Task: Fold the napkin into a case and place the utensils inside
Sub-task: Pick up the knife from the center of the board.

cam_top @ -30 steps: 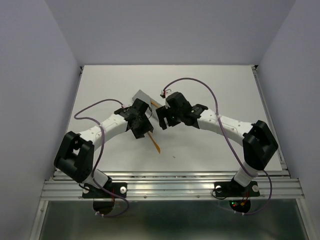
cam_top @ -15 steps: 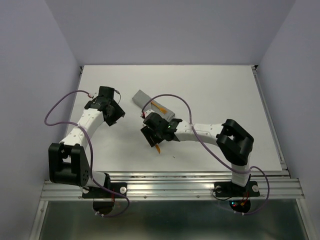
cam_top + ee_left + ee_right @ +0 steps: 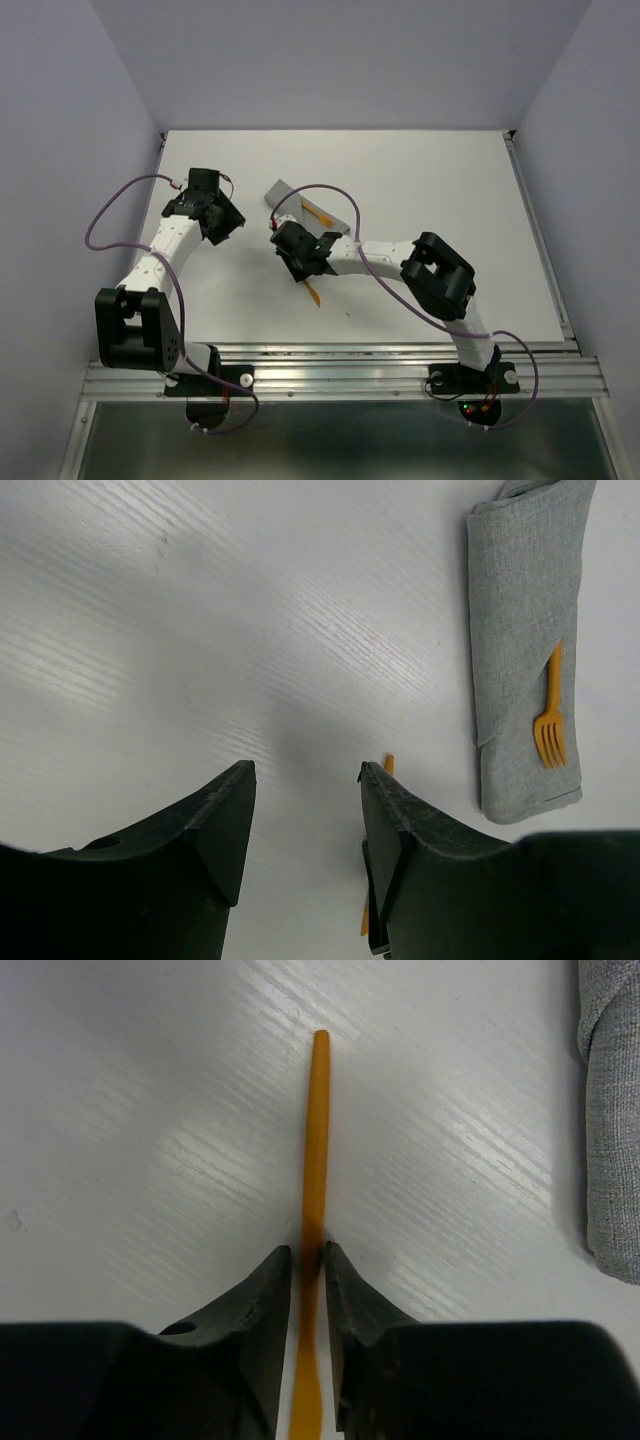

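Right wrist view: the right gripper (image 3: 307, 1255) sits low over the table (image 3: 150, 1090), its two fingers on either side of the orange utensil (image 3: 318, 1130), closing on its shaft.
Orange utensil: flat on the table, running straight ahead from between the right gripper's fingers, its far end well past the fingertips.
Case (image 3: 612, 1110): folded grey cloth, ahead and to the right of the right gripper, apart from the orange utensil.
Left gripper (image 3: 305, 775): fingers spread, nothing between them, bare table below.
Fork (image 3: 550, 715): lies on the case, ahead and to the right of the left gripper, well apart from it, tines pointing back toward that gripper.
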Robot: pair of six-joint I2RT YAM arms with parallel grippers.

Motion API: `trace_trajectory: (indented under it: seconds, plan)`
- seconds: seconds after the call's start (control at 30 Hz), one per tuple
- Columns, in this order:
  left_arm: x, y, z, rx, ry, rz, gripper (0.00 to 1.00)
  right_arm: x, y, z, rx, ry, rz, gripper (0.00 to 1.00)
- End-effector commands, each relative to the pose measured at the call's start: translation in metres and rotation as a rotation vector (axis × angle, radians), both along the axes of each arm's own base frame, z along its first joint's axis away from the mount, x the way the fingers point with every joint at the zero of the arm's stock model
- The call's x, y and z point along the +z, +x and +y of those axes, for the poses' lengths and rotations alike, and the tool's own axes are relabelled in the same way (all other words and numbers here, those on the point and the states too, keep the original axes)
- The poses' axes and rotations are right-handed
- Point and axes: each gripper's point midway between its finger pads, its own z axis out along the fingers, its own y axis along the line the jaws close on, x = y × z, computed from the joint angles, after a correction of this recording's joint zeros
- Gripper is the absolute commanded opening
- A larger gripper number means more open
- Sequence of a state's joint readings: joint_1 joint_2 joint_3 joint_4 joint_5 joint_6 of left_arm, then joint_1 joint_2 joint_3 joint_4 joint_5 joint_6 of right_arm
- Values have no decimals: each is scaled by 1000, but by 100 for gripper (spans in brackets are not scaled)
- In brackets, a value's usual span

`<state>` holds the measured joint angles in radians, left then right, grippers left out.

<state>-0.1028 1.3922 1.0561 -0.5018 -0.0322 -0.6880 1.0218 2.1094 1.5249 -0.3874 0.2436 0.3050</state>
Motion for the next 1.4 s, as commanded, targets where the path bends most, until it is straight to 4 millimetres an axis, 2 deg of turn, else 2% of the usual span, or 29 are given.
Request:
trace_trajectory:
  seconds: [0.0, 0.07, 0.1, 0.13, 0.17, 0.33, 0.5, 0.57, 0.67, 0.7, 0.73, 0.77, 0.8, 1.0, 1.13, 1.3, 1.37]
  plan:
    - [15, 9, 4, -12, 12, -52, 57, -7, -1, -3, -6, -31, 22, 23]
    - [14, 9, 4, -14, 6, -53, 57, -4, -1, -4, 0, -33, 18, 22]
    - [13, 9, 4, -16, 3, -52, 57, -2, -1, -4, 8, -33, 17, 25]
    - [12, 9, 4, -18, 4, -51, 56, 0, -2, -4, 14, -38, 17, 37]
    - [12, 9, 4, -20, 4, -52, 56, 4, -1, -4, 18, -38, 12, 38]
    - [13, 10, 4, -25, -2, -55, 56, 4, -6, -17, 13, -97, 31, 39]
    - [10, 10, 5, -28, 0, -51, 56, -5, -16, -26, 7, -131, 84, 38]
    - [6, 9, 5, -28, 2, -41, 56, -11, -20, -25, 15, -125, 104, 35]
    - [5, 10, 6, -29, 4, -39, 56, -13, -19, -21, 29, -123, 106, 22]
    - [5, 9, 7, -28, 5, -39, 56, -12, -18, -19, 33, -122, 104, 13]
    - [5, 10, 7, -28, 5, -38, 56, -10, -17, -17, 39, -117, 100, 8]
    - [5, 10, 7, -29, 7, -38, 56, -4, -13, -14, 51, -113, 82, 2]
    - [5, 10, 7, -30, 9, -39, 56, 0, -11, -13, 56, -112, 67, 1]
    - [5, 10, 12, -34, 19, -39, 56, 52, 17, -15, 132, -105, -74, 1]
    - [2, 9, 17, -31, 26, -29, 56, 86, 25, -14, 181, -51, -114, 1]
    - [2, 8, 13, -48, -2, -32, 56, 107, 38, -20, 221, -33, -149, 1]
    - [1, 9, 14, -51, -3, -30, 56, 115, 52, -30, 208, -45, -160, 1]
